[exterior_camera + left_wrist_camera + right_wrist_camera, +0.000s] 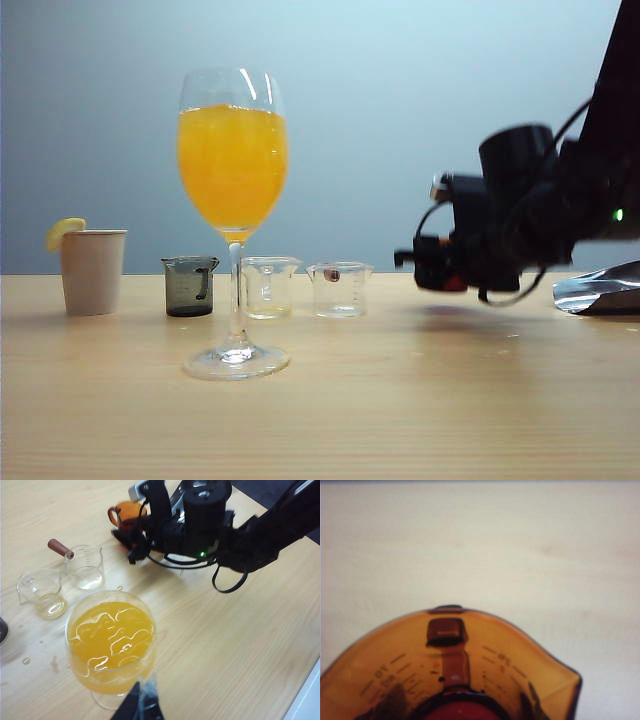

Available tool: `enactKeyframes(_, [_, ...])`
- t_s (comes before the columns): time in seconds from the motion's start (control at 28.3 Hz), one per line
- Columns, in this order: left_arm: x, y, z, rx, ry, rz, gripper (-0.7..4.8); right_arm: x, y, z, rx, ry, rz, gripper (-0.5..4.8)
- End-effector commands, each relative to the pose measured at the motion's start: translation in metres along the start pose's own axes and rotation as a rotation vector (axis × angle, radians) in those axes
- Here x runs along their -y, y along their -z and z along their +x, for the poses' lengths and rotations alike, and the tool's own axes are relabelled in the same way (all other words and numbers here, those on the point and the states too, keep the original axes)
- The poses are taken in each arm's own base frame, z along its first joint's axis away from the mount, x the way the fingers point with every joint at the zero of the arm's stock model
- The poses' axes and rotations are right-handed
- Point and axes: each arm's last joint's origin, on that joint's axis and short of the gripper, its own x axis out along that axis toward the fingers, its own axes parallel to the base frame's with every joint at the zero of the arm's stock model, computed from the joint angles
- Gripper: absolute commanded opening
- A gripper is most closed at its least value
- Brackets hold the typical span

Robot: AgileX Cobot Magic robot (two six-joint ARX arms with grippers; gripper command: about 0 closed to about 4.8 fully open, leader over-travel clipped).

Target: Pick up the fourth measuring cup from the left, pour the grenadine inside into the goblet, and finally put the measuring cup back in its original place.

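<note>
The goblet [233, 160] stands left of centre, tall and clear, nearly full of orange juice, and shows from above in the left wrist view [111, 640]. The fourth measuring cup [129, 513], amber with a dark handle, sits between the fingers of my right gripper [135, 527], which is shut on it. In the exterior view the right gripper [418, 263] hovers just above the table at the right and hides most of the cup. Dark red grenadine [462, 712] lies in the cup's bottom [470, 665]. My left gripper [142, 705] hangs shut and empty over the goblet's near side.
A paper cup with a lemon slice [92, 270] stands far left. A smoky grey cup [190, 286] and two clear cups [268, 287] [340, 289] line up behind the goblet. Crumpled foil [600, 290] lies at the right edge. Small drops [26, 660] spot the wood.
</note>
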Motion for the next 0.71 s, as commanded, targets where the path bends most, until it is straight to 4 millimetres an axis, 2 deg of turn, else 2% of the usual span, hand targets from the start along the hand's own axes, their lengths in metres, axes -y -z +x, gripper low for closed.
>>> enactKeyframes(0.04, [0.000, -0.003, -0.002, 0.024, 0.002, 0.005, -0.05, -0.004, -0.029, -0.009, 0.073, -0.031, 0.004, 1.56])
enactKeyframes(0.14, [0.001, -0.004, -0.002, 0.031, 0.002, 0.007, -0.06, -0.006, -0.048, -0.019, 0.081, -0.092, -0.024, 1.56])
enactKeyframes(0.21, [0.001, -0.004, -0.004, 0.036, 0.001, 0.008, -0.05, -0.014, -0.072, -0.035, 0.094, -0.143, -0.088, 1.56])
enactKeyframes(0.35, [0.000, -0.005, -0.008, 0.068, -0.037, -0.018, -0.05, -0.027, -0.104, -0.060, 0.135, -0.217, -0.095, 1.56])
enactKeyframes(0.57, [-0.001, -0.002, -0.011, 0.049, -0.111, -0.071, -0.05, -0.049, -0.126, -0.087, 0.160, -0.290, -0.104, 1.56])
enactKeyframes(0.71, [0.000, 0.003, -0.016, 0.020, -0.106, -0.073, -0.05, -0.069, -0.133, -0.102, 0.166, -0.350, -0.113, 1.56])
